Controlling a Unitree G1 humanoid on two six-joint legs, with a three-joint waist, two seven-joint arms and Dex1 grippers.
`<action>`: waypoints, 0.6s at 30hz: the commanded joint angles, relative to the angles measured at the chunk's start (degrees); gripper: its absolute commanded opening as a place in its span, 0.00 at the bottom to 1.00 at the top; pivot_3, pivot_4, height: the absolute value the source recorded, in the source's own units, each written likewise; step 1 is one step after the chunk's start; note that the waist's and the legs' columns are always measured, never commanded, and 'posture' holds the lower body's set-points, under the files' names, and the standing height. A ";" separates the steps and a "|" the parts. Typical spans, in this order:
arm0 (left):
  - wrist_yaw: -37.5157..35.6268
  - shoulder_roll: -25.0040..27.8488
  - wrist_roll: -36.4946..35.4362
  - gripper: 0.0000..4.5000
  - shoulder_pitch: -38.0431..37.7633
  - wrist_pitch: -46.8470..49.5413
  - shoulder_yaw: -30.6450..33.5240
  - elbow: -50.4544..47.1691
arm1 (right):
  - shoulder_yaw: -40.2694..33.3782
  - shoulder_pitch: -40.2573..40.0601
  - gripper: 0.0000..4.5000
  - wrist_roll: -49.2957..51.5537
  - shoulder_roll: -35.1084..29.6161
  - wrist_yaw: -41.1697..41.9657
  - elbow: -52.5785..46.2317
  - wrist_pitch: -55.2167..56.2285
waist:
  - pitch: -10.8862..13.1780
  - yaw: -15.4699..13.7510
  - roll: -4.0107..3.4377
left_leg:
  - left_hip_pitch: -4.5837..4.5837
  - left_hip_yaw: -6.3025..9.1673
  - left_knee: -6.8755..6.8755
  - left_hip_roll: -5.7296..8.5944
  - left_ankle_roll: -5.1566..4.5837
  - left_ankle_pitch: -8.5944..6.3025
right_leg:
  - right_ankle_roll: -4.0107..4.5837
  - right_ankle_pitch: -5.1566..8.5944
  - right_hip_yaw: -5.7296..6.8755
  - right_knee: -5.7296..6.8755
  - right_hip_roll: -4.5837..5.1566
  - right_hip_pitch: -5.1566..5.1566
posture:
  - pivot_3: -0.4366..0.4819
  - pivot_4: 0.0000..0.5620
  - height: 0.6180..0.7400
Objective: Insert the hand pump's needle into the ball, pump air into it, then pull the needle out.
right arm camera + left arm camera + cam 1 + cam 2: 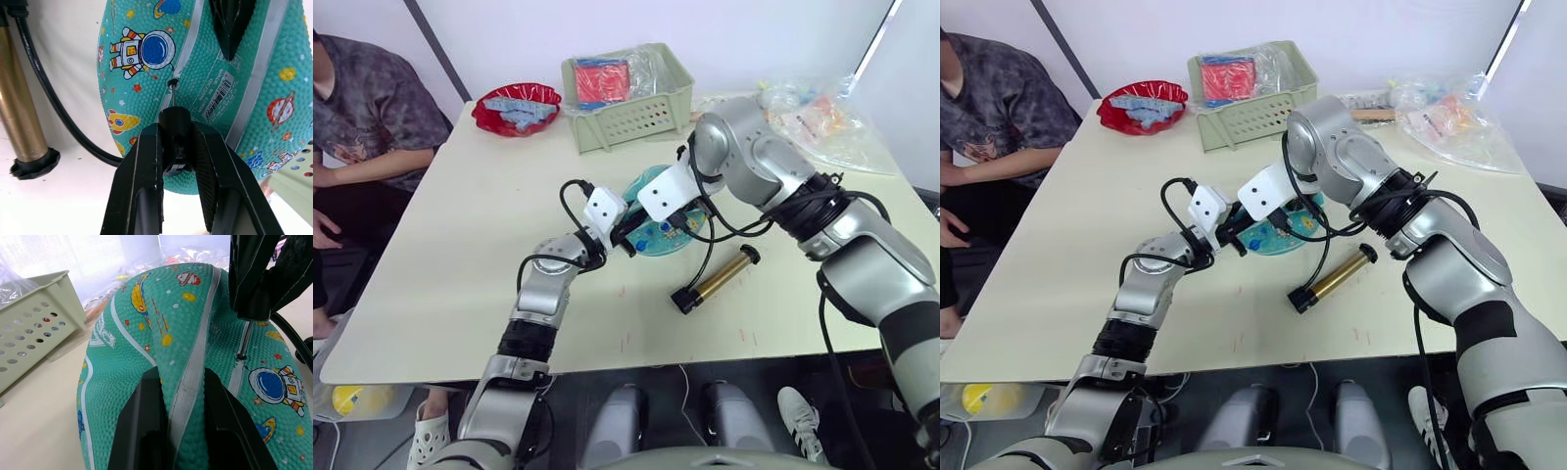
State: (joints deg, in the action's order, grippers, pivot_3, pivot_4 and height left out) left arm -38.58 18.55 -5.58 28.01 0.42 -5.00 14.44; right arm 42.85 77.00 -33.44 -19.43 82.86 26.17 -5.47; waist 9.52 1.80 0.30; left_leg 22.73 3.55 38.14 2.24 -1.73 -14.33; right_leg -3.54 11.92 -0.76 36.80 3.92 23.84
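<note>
Ball (pixel 146 347) pinched by left claw (pixel 182 396), right claw (pixel 176 142) gripping needle (pixel 173 94) fitting, tip at valve, pump (pixel 717 278) nr table edge.

The left arm reaches forward from the near left, forearm angled up and inward, and its left hand (pixel 182 423) has its two black fingers (pixel 142 431) pinched onto a fold of the ball (pixel 146 333). The right arm comes in from the right with the elbow raised and the wrist bent down, and the right hand (pixel 178 147) clamps the black fitting of the needle (pixel 172 93), whose tip sits at the ball's valve.
</note>
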 commanded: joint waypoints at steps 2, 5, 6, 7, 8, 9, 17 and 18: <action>-4.53 -1.39 0.55 0.07 -1.14 1.30 -5.54 -1.40 | -0.47 -1.77 0.08 1.74 5.43 -3.89 -0.12 2.96 | -0.13 0.23 0.02 | -0.03 0.00 -0.04 -0.01 0.00 0.00 | 0.02 0.01 0.00 0.00 0.00 0.00 | 0.48 0.27 0.98; -4.39 -1.37 0.49 0.07 -1.19 1.20 -5.48 -1.54 | -1.11 -2.13 0.08 1.19 6.74 -5.55 2.16 3.63 | -0.32 0.40 0.05 | -0.08 0.00 -0.08 -0.03 -0.01 0.00 | 0.05 0.03 0.00 0.00 0.00 -0.02 | 0.48 0.27 0.98; -4.35 -1.37 0.50 0.07 -1.20 1.19 -5.46 -1.56 | -1.34 -2.21 0.08 1.11 7.08 -5.82 2.72 3.72 | -0.38 0.50 0.05 | -0.10 0.00 -0.08 -0.04 -0.03 -0.02 | 0.06 0.03 0.00 0.00 0.00 -0.03 | 0.48 0.27 0.98; -4.27 -1.40 0.51 0.07 -1.21 1.12 -5.41 -1.57 | -1.63 -2.30 0.08 1.06 7.49 -6.07 3.30 3.82 | -0.43 0.54 0.05 | -0.13 0.00 -0.10 -0.05 -0.04 -0.03 | 0.06 0.04 -0.01 0.00 -0.01 -0.05 | 0.48 0.27 0.98; -4.22 -1.43 0.53 0.07 -1.21 1.08 -5.36 -1.58 | -1.90 -2.37 0.08 0.96 7.81 -6.21 3.75 3.96 | -0.47 0.58 0.06 | -0.16 0.00 -0.11 -0.06 -0.05 -0.03 | 0.07 0.04 -0.02 0.01 -0.02 -0.06 | 0.48 0.27 0.98; -4.15 -1.52 0.47 0.07 -1.24 1.00 -5.26 -1.59 | -2.25 -2.51 0.08 0.99 8.23 -6.29 4.17 3.89 | -0.48 0.61 0.07 | -0.20 -0.01 -0.13 -0.10 -0.07 -0.05 | 0.07 0.04 -0.02 0.00 -0.03 -0.08 | 0.48 0.27 0.98; -4.12 -1.87 0.45 0.07 -1.55 0.58 -4.83 -1.62 | -4.26 -3.43 0.08 0.99 10.58 -6.34 7.13 3.66 | -0.85 0.64 0.29 | -0.98 -0.08 -0.76 -0.16 -0.08 -0.06 | 0.27 0.16 -0.19 0.00 -0.13 -0.41 | 0.48 0.27 0.98; -4.13 -1.90 0.43 0.07 -1.60 0.58 -4.81 -1.67 | -4.47 -3.59 0.08 1.05 10.83 -6.18 7.28 3.62 | -0.86 0.64 0.30 | -0.99 -0.06 -0.79 -0.21 -0.06 -0.04 | 0.29 0.17 -0.18 0.01 -0.16 -0.41 | 0.48 0.27 0.98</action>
State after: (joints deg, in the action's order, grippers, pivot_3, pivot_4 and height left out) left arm -38.57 19.02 -5.64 26.83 1.15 -3.90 14.37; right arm 37.79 75.20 -35.49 -14.12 79.63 34.14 -3.41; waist 8.65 2.44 0.60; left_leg 21.74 3.49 37.35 2.02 -1.78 -14.37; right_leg -3.24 12.09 -0.94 36.81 3.74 23.44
